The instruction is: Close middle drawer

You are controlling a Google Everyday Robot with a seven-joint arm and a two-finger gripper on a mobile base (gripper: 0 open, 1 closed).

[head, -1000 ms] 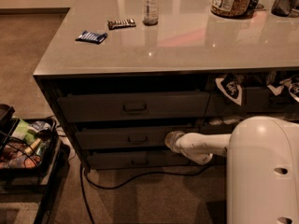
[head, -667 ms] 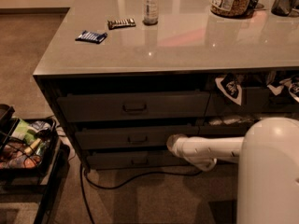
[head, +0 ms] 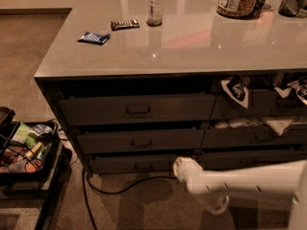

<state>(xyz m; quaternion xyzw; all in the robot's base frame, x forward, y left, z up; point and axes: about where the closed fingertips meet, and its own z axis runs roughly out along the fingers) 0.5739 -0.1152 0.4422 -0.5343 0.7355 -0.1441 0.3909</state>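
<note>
We're hovering the gripper (head: 181, 168) just below-right of the middle drawer (head: 141, 141), off its front as that's looking practically shut; claw open or closed, we can't tell.

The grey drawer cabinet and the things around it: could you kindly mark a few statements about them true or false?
1. The robot's white gripper sits low, in front of the bottom drawer row. True.
2. The gripper holds the small metal bar handle of the dark grey middle drawer. False: it is below and right of that handle, apart from it.
3. A clear plastic bottle stands upright on the glossy pale countertop. True.
4. The flat blue packet lies on the carpet. False: it lies on the countertop.
</note>
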